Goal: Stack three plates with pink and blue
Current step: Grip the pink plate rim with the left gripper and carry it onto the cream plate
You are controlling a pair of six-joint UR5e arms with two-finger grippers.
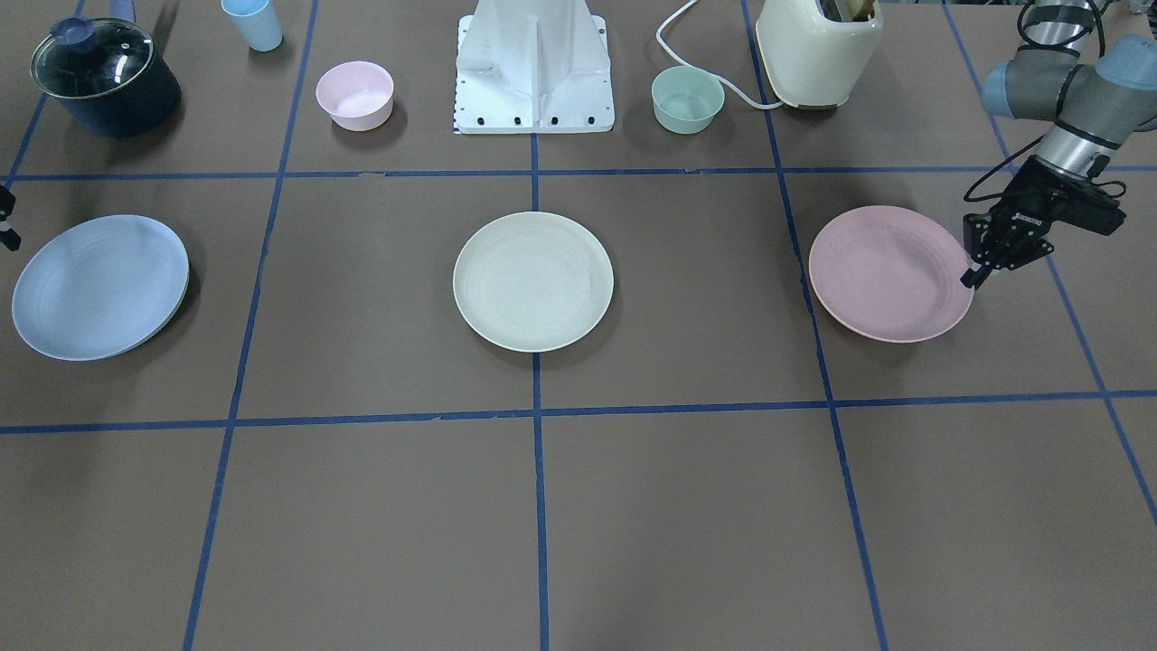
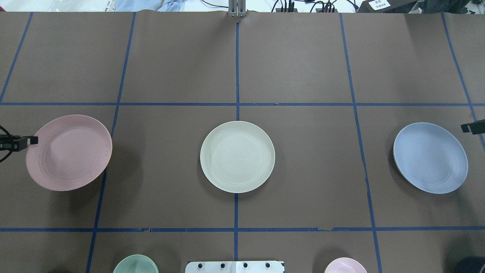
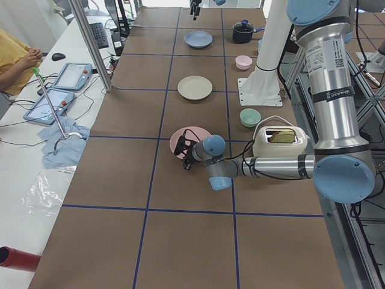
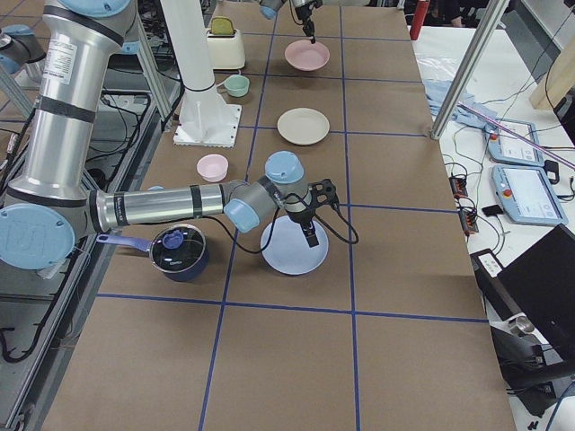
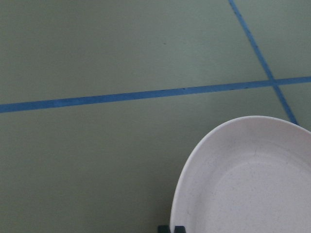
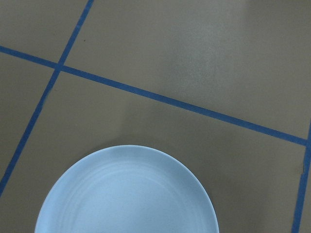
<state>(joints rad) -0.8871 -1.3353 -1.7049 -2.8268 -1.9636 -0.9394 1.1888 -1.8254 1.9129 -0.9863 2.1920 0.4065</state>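
Observation:
Three plates are in a row across the table: pale pink, cream-white and light blue. My left gripper is at the pink plate's outer rim. In the left wrist view the rim runs between two close-set fingertips, so it looks shut on the rim, and the plate is raised off the table. My right gripper hovers just outside the blue plate's outer edge. It is open. The right wrist view shows only the blue plate.
Along the robot's side stand a dark pot with a glass lid, a light-blue cup, a pink bowl, the white robot base, a mint bowl and a cream toaster. A person sits beside the table.

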